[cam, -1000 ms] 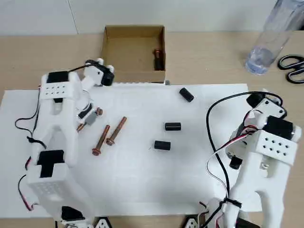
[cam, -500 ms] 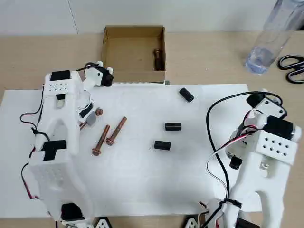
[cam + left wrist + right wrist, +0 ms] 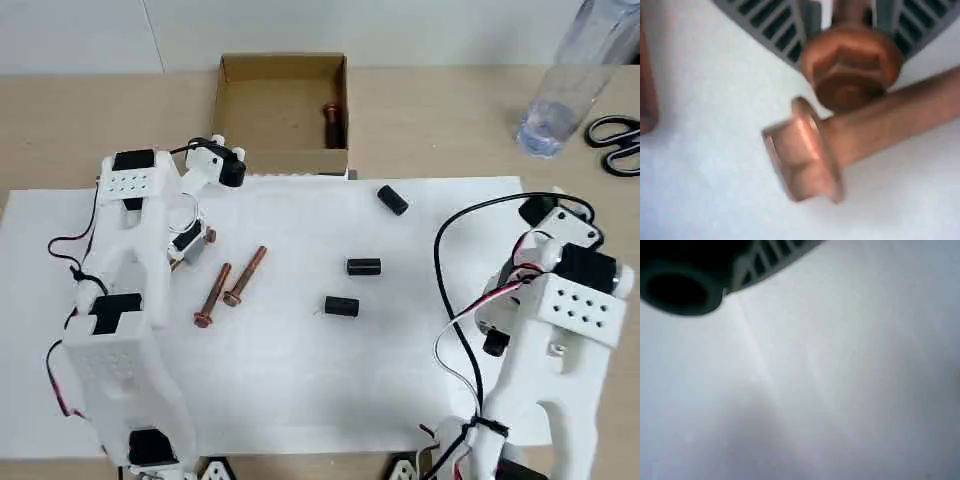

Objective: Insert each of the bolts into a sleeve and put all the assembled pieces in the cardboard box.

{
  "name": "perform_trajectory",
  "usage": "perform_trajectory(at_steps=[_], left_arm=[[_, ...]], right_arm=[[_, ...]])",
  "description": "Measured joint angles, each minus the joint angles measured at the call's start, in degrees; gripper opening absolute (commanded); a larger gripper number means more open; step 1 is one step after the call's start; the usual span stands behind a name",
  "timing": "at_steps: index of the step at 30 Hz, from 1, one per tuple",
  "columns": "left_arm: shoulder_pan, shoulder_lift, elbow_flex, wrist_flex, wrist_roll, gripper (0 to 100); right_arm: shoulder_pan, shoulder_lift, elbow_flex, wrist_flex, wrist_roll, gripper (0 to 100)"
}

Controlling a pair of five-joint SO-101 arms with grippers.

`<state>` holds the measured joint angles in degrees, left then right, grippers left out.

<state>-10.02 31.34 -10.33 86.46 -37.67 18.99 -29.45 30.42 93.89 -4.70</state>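
My left gripper (image 3: 195,243) hangs low over the white paper's left side, shut on a copper bolt (image 3: 850,65) whose head shows between the grey fingers (image 3: 765,22). Another bolt (image 3: 860,132) lies on the paper right under it. Two more bolts (image 3: 213,295) (image 3: 246,276) lie side by side just to its right. Three black sleeves (image 3: 392,199) (image 3: 363,266) (image 3: 341,306) lie mid-paper. My right gripper (image 3: 492,338) sits low at the paper's right side, shut on a black sleeve (image 3: 680,290). The cardboard box (image 3: 232,110) at the back holds one assembled piece (image 3: 332,122).
A clear plastic bottle (image 3: 565,90) and scissors (image 3: 615,140) rest on the wooden table at the back right. The white paper (image 3: 300,400) has open room in its front middle. Cables trail beside both arms.
The left arm has shifted slightly to the right with the bolt still in its gripper. The right arm and the loose parts have not moved.
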Motion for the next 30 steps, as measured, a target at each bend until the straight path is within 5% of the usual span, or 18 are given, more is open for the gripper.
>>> perform_trajectory(at_steps=[15,24,30], left_arm=[[-0.6,0.9,-21.4,12.5,2.3,1],[2.2,-12.8,-15.0,12.7,2.7,1],[4.6,-28.8,-12.4,13.1,7.2,1]], right_arm=[[0.0,0.0,-2.2,0.0,0.0,0.2],[-0.1,-1.0,-3.8,0.4,0.0,0.2],[-7.0,-10.5,-6.5,3.3,0.0,0.2]])
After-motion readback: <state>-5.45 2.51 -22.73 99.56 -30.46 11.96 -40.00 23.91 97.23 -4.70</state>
